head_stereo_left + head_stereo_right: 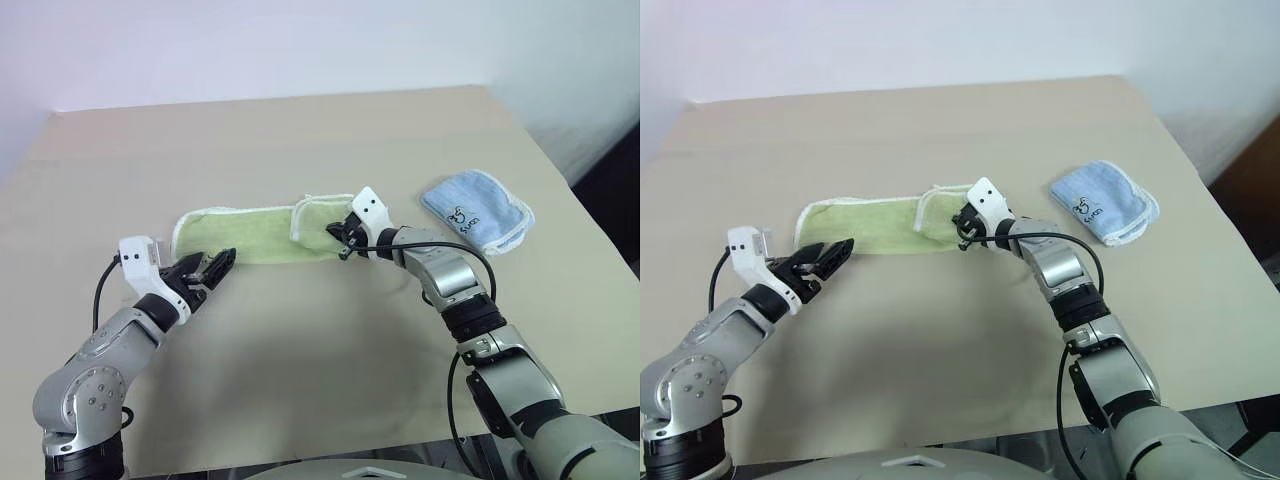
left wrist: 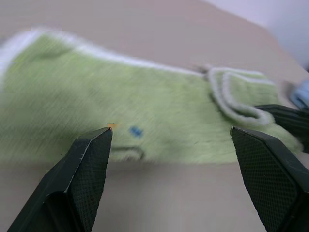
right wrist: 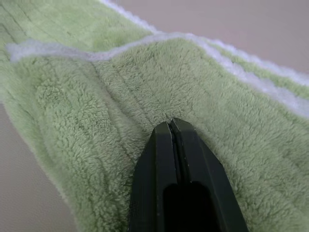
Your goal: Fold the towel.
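Presently: light yellow-green terry towel (image 1: 262, 233), white-edged, lies on beige table (image 1: 300, 340), long axis left-to-right. Right gripper (image 1: 343, 238) is clenched at its folded-over right end. Left gripper (image 1: 212, 268), jaws spread wide, hovers just beside the left end, nearer it.

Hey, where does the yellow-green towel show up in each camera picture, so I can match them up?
Left eye view: the towel lies mid-table, right end folded over.
Right eye view: the towel lies left of centre.
Left wrist view: it spans the frame beyond the open fingers.
Right wrist view: it lies under the shut fingers.
Shared landmark: the right gripper at its folded end.
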